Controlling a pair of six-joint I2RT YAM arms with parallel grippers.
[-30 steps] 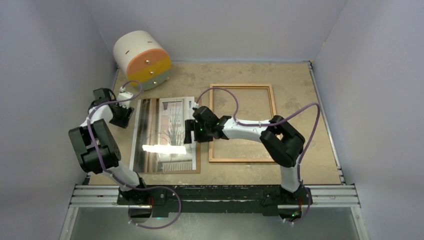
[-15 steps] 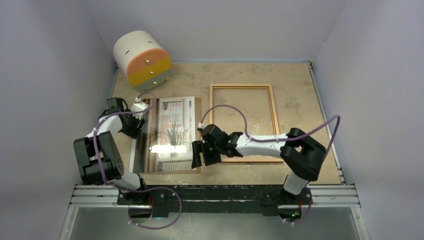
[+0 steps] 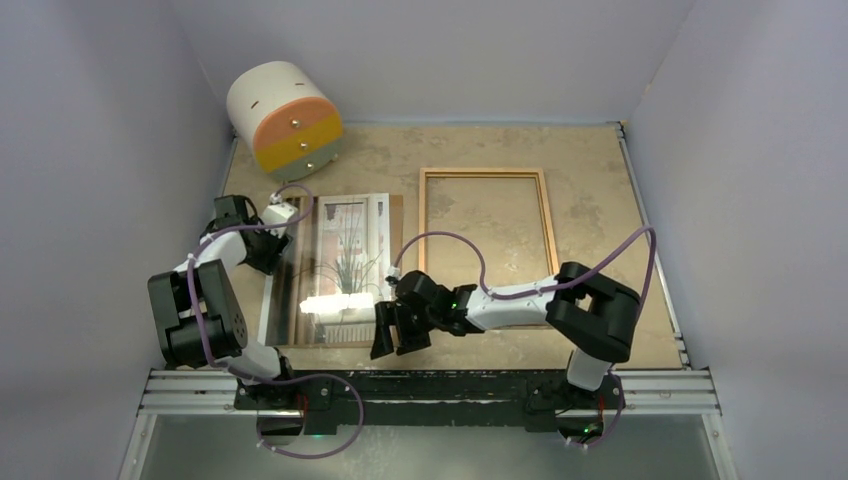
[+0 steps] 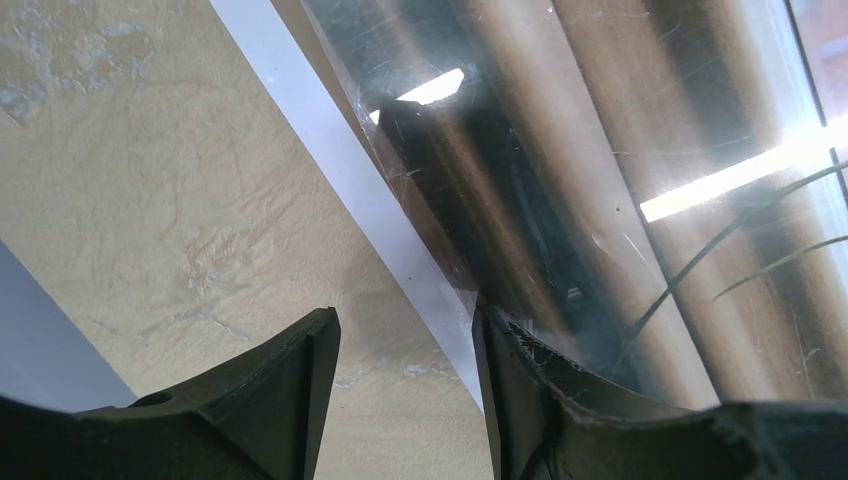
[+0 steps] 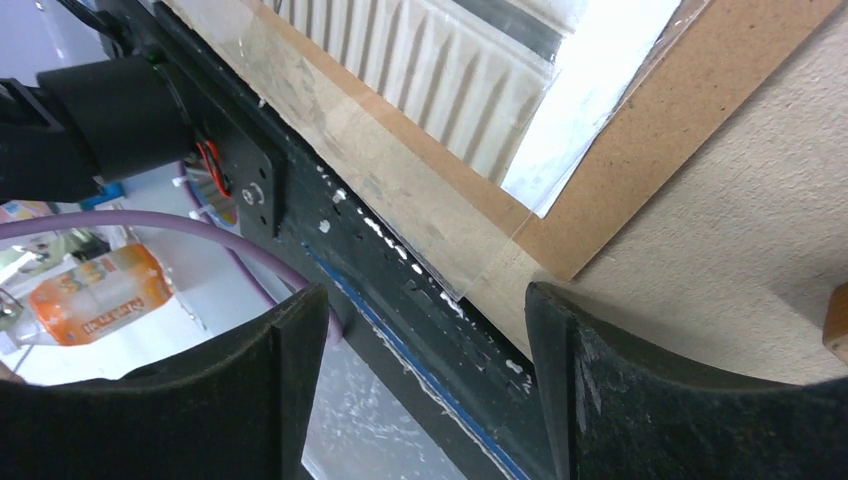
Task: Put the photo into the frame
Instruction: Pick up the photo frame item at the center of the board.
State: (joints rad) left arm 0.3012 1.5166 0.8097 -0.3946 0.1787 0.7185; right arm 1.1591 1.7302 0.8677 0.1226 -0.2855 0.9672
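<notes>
On the desk [image 3: 600, 200], left of centre: the photo [image 3: 345, 262], face up on a brown backing board [image 3: 395, 230], under a clear glass pane [image 3: 285, 290] overhanging the board's left side. To the right, apart from the board: the frame [image 3: 483, 172], lying flat, bare desk inside. At the pane's far left edge: left pincer [image 3: 272, 250], jaws partly spread, gripping nothing. At the board's near right corner: right pincer [image 3: 390, 335], jaws wide, the pane's corner between them, clear of both fingers. In the far left corner: a white drum-shaped drawer unit [image 3: 285, 120].
</notes>
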